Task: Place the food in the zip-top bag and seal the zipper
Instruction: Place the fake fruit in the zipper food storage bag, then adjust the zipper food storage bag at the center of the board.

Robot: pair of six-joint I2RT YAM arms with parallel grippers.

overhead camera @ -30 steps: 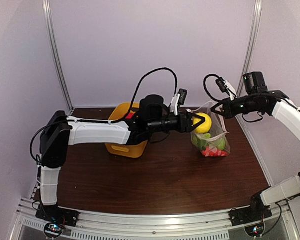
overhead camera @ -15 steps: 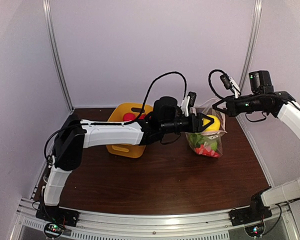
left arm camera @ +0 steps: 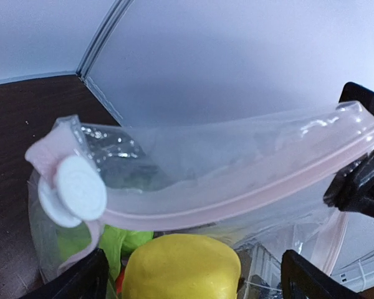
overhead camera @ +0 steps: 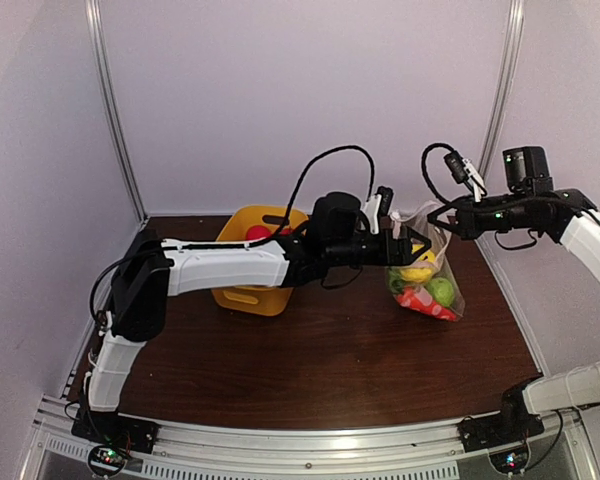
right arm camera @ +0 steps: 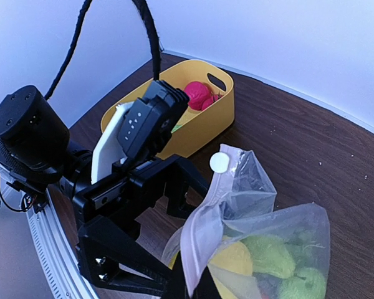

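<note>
Left fingers (left arm camera: 311, 279) apart; food (left arm camera: 181, 268) in bag (left arm camera: 249, 149).

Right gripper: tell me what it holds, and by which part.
The right gripper is shut on the bag, pinching the pink zipper strip at its mouth so that it hangs open.

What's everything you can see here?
Wooden table: one, dark brown, under everything.
Plastic basket: one, yellow, back of table.
Pinkish-red round toy: at least one, in basket.
Crinkly zip-top bag: one, clear, right of basket, mouth held up.
Zipper strip: one, pale pink, along bag's mouth.
Round tab: one, white, on the strip.
Yellow round toy: one, in bag.
Green toys: several, in bag.
Red toys: count unclear, bag's bottom.
Left gripper: black, open, at bag's mouth.
Right gripper: black, shut on bag's edge.
</note>
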